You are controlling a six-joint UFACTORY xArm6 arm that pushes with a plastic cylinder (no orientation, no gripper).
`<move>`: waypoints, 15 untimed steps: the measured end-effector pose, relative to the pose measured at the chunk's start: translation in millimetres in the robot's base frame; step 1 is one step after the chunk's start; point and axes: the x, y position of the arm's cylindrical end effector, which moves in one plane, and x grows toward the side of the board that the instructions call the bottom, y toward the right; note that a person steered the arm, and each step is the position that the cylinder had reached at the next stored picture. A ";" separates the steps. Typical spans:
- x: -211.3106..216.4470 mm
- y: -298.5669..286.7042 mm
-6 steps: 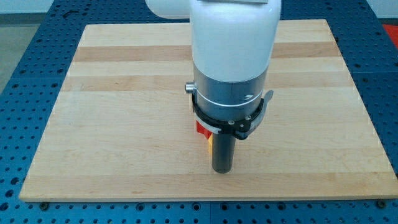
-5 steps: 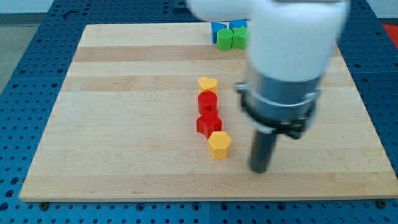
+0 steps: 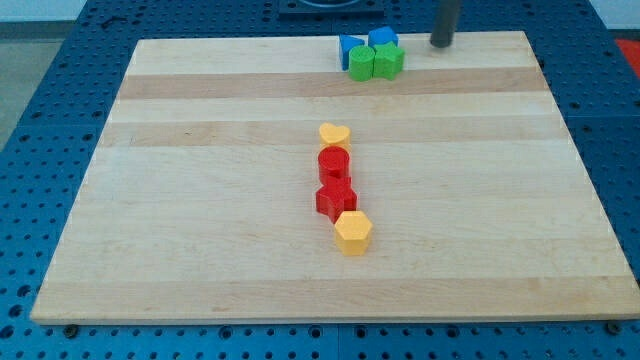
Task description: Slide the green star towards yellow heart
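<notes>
1. The green star (image 3: 389, 62) is seen as a small bright green block with a notched outline, at the view's top edge of the wooden board (image 3: 200, 200), right of centre.
2. It touches a second green block (image 3: 361, 63) on its left, a cylinder; two blue blocks (image 3: 350, 46) (image 3: 383, 39) sit just behind the pair.
3. My tip (image 3: 441, 44) is found just to the view's right of the star, slightly higher, apart from it. Nothing is held by the bare rod.
4. The yellow heart (image 3: 335, 134) lies well apart toward the board's middle, heading a column with a red cylinder (image 3: 333, 162), a red star (image 3: 336, 198) and a yellow hexagon (image 3: 352, 232).
</notes>
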 end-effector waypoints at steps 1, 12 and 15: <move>7.1 -40.2; 51.8 -124.7; 78.5 -121.8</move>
